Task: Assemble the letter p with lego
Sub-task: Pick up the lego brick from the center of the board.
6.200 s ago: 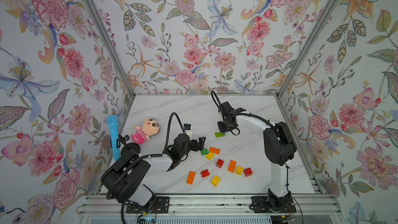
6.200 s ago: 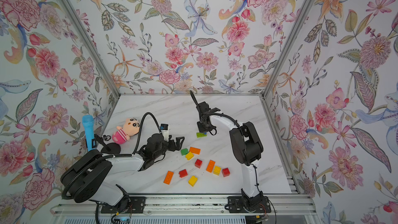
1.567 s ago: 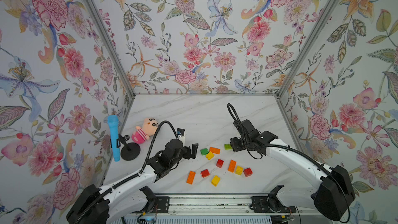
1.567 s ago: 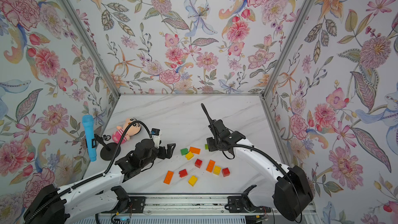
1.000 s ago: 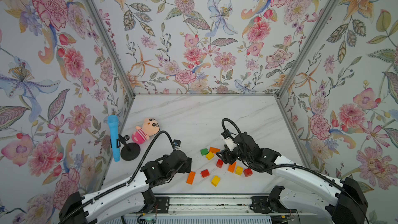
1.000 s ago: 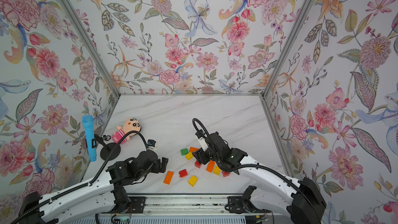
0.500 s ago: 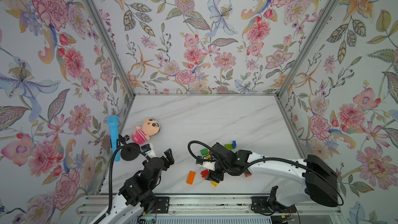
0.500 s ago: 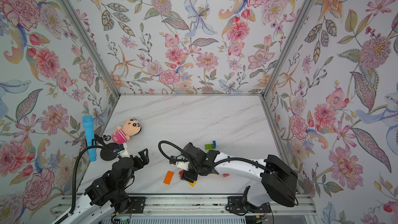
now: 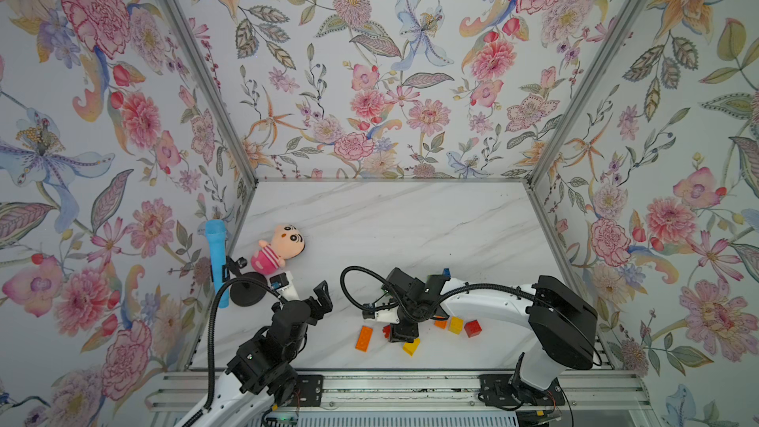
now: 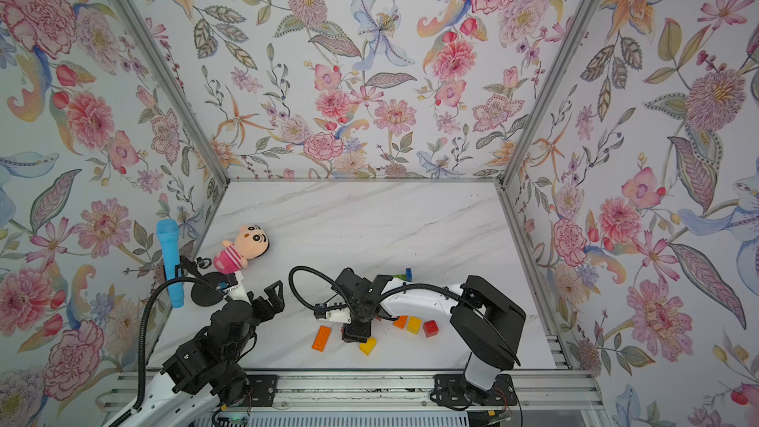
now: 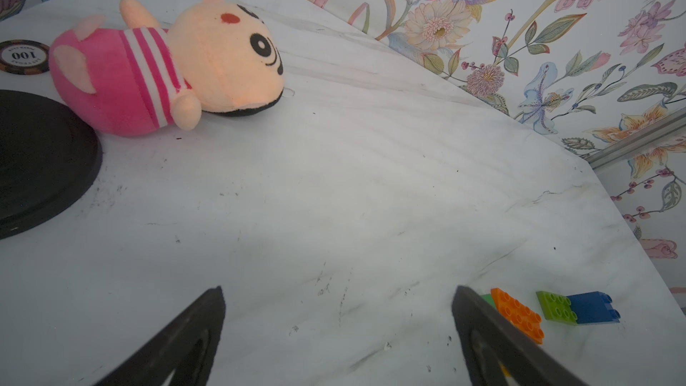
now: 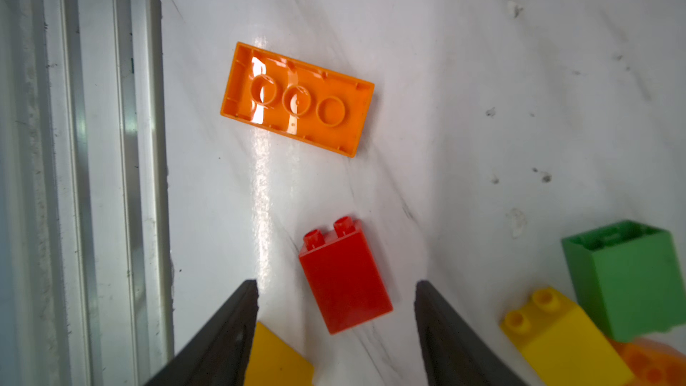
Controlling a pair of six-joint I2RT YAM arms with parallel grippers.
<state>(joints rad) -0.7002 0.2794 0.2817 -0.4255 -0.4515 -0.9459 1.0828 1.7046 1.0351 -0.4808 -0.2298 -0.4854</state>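
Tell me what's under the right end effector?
A red brick lies on its side below the open right end effector. The gripper hides part of a yellow brick.

Bright, sharp — glare on orange brick (image 12: 297, 100)

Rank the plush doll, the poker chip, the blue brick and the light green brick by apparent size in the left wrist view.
1. plush doll, by far.
2. poker chip and blue brick, about alike.
3. light green brick, smallest.

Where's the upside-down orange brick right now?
In both top views the upside-down orange brick lies by the front rail, just left of the right gripper, apart from the nearest red brick.
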